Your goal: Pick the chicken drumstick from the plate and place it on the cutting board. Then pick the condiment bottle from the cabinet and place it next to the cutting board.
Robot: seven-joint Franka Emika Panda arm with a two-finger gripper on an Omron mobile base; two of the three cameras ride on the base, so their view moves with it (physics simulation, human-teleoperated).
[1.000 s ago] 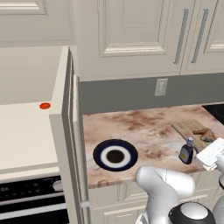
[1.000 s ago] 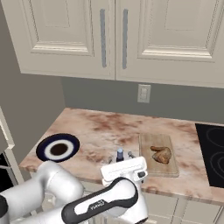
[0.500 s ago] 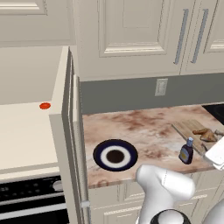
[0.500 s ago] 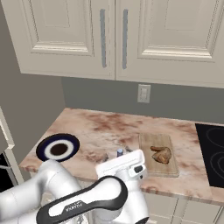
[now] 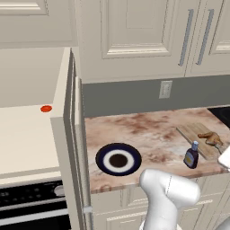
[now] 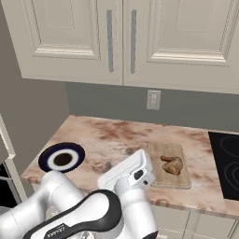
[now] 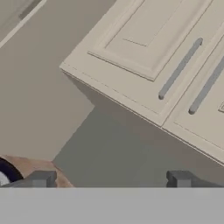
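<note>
Marbled countertop [image 5: 148,130] | chicken drumstick [image 6: 172,164] on cutting board [image 6: 169,171], condiment bottle [image 5: 191,156] just beside it | gripper [image 7: 111,179] wide open, empty.

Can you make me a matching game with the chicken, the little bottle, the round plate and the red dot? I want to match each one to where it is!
Things:
1. chicken drumstick
2. condiment bottle
3. plate
4. red disc

Places:
A. on the cream shelf inside the open cabinet
B. on the counter, close beside the cutting board
C. on the cutting board
D. on the counter near the cabinet door, nothing on it

Pairs: 1-C, 2-B, 3-D, 4-A
</note>
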